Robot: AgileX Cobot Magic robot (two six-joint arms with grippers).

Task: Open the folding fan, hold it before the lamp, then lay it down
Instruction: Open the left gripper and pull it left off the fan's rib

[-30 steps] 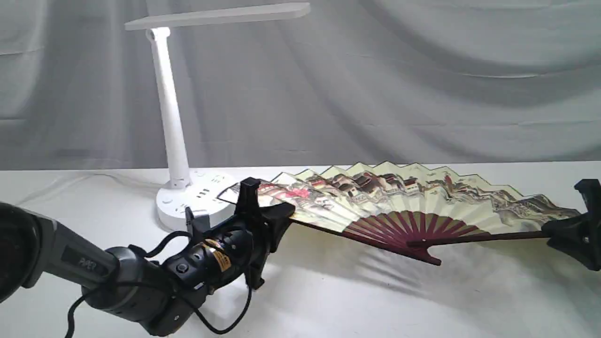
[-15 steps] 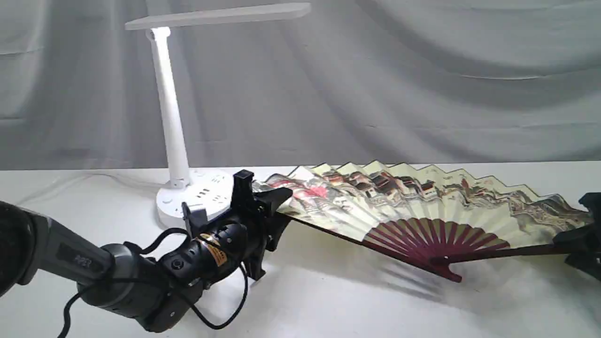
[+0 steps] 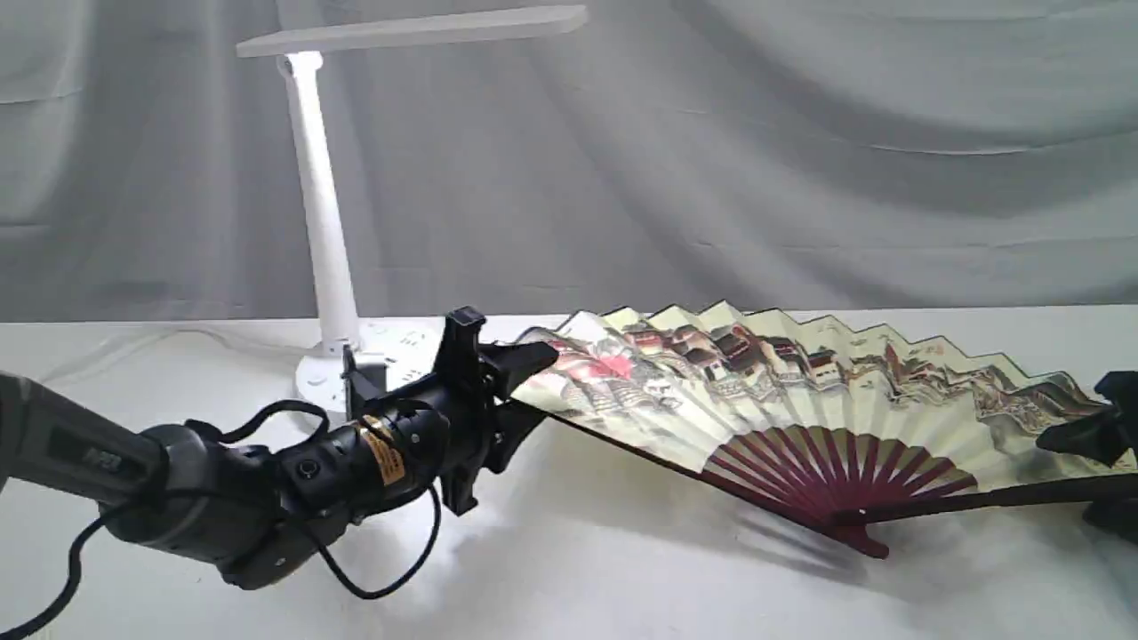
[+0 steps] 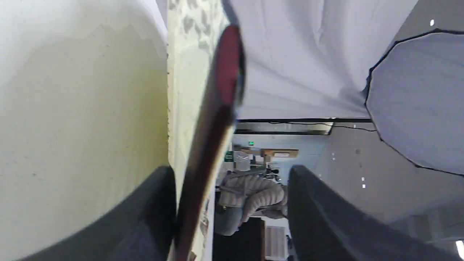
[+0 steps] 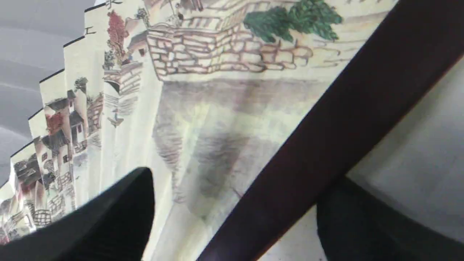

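Observation:
The folding fan (image 3: pixel 800 391) is spread wide, low over the white table (image 3: pixel 622 578), to the right of the lamp (image 3: pixel 324 231), with its painted leaf tilted up toward the backdrop. My left gripper (image 3: pixel 520 396) is open around the fan's left guard. In the left wrist view the maroon guard (image 4: pixel 217 101) rests against one finger (image 4: pixel 152 210), and the other finger (image 4: pixel 326 217) stands well off. My right gripper (image 3: pixel 1107 476) is open around the right guard. The right wrist view shows the dark guard (image 5: pixel 326 137) crossing between the two spread fingers.
The lamp's round base (image 3: pixel 356 369) with sockets stands just behind my left gripper. A grey cloth backdrop (image 3: pixel 800 160) hangs behind the table. The left arm's black cable (image 3: pixel 391 569) loops down near the table.
The fan has slid to the right and its pivot end has dropped toward the table. The left arm has risen a little. The right gripper has shifted further toward the right edge.

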